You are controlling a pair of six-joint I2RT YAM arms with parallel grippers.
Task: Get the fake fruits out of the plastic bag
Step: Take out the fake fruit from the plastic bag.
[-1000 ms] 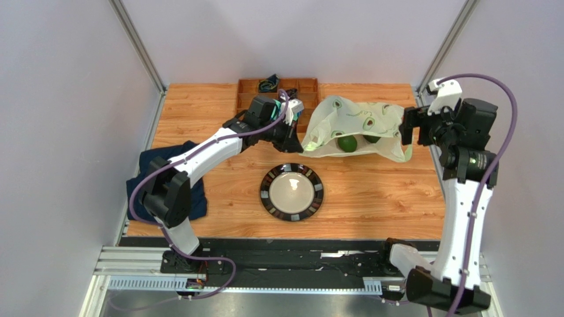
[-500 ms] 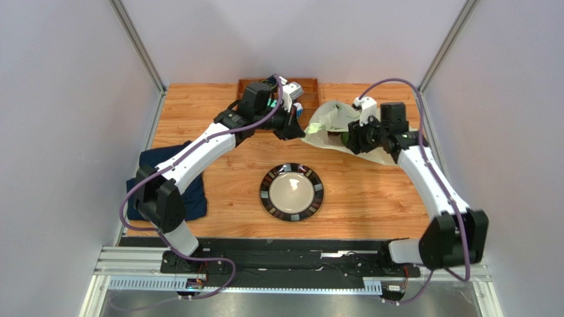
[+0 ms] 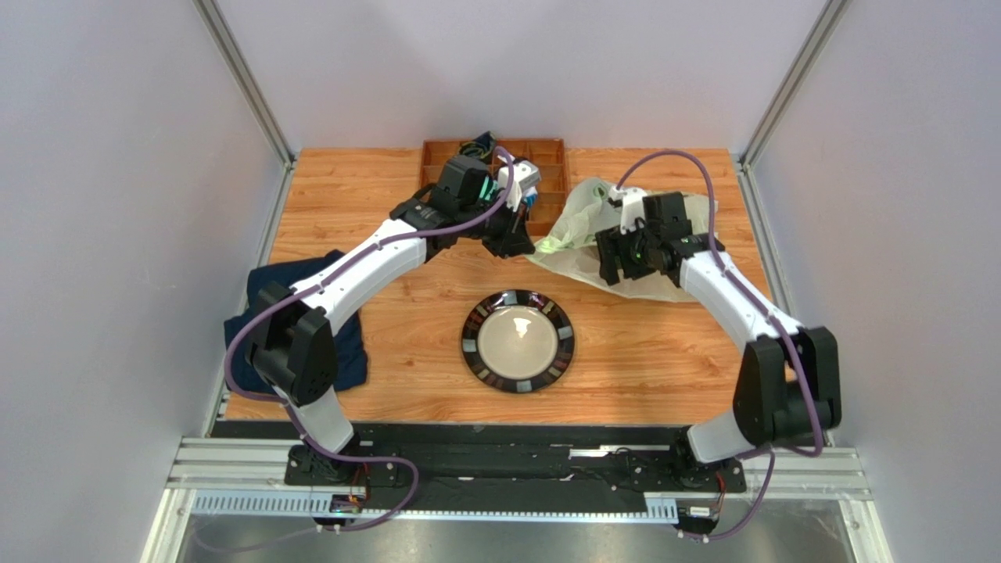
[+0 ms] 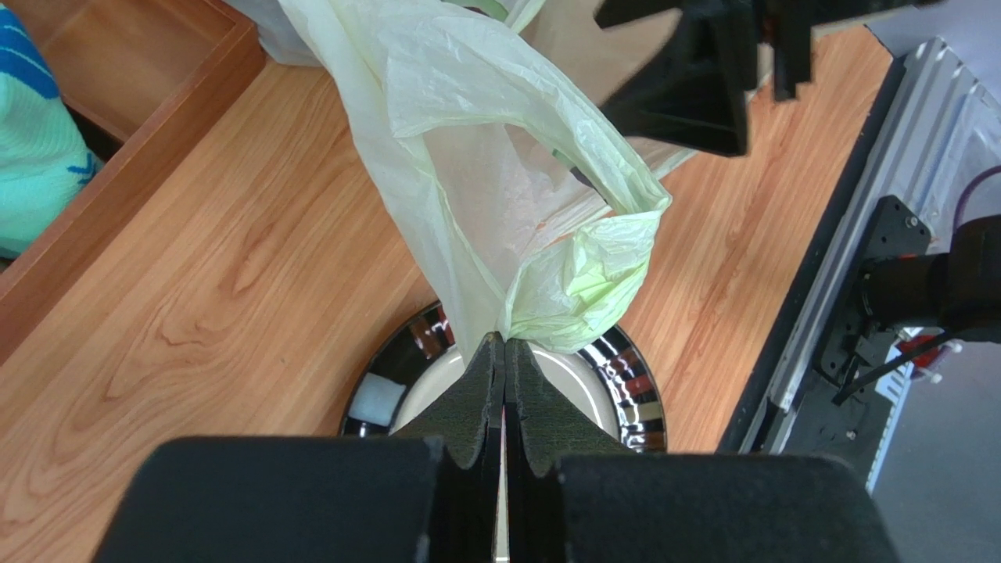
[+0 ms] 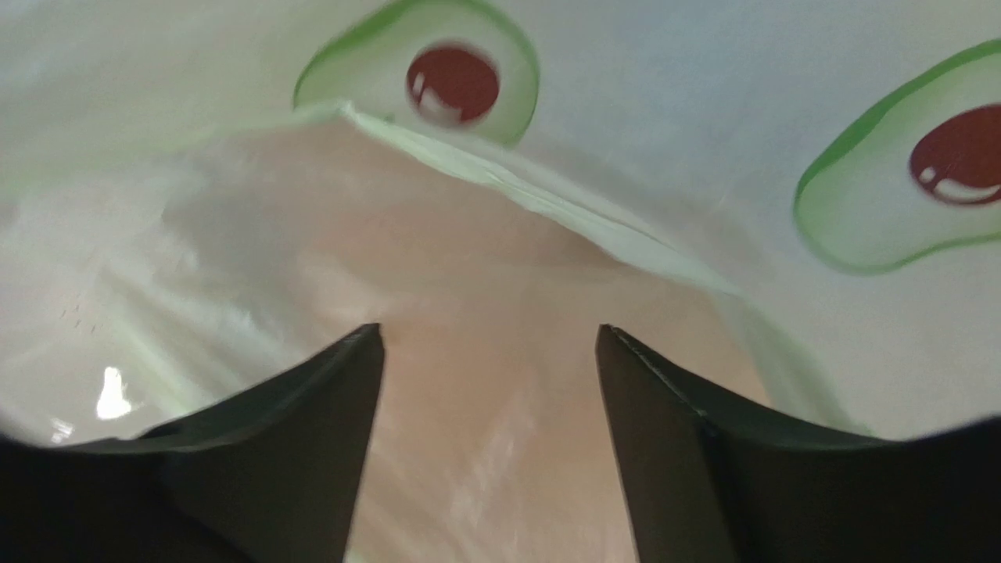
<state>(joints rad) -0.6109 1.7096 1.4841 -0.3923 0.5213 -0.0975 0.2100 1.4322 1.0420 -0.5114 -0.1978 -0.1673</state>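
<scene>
1. The plastic bag is thin, crinkled and translucent, pale yellowish-green. It is printed with halved avocados that have green outlines and red-brown stones.
2. It lies at the far right of the bench, beyond the black-rimmed plate and just beside the wooden tray.
3. The left fingers are pressed together, pinching a gathered edge of the bag. The film hangs down from that pinch in a twisted, folded sheet.
4. The right fingers are spread apart and grip nothing. They point straight at the bag's film, where the wood colour shows through.
5. In the top view the right arm's head sits over the middle of the bag.
6. The fake fruits cannot be made out.
7. A navy cloth lies at the bench's left edge.
</scene>
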